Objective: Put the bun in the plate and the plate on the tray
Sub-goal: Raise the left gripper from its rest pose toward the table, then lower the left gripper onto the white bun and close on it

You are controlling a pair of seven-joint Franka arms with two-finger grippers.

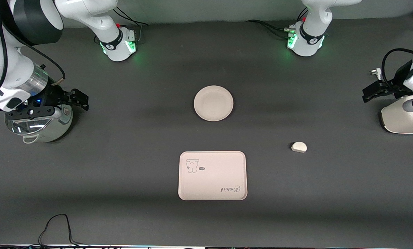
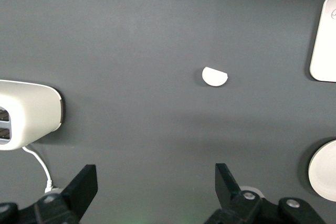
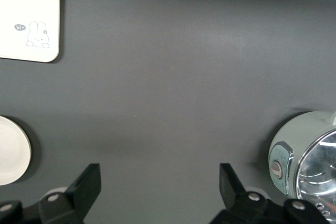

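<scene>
The round cream plate lies empty at the table's middle. The cream-pink tray with the rabbit drawing lies nearer to the front camera than the plate and is empty. The small off-white bun lies on the table toward the left arm's end, apart from both. My left gripper is open and empty over the table beside the toaster; its wrist view shows the bun, a tray edge and a plate edge. My right gripper is open and empty by the kettle; its wrist view shows the tray and plate.
A mint and chrome kettle stands at the right arm's end, under the right wrist. A white toaster with a cord stands at the left arm's end. A black cable loops at the table's edge nearest the front camera.
</scene>
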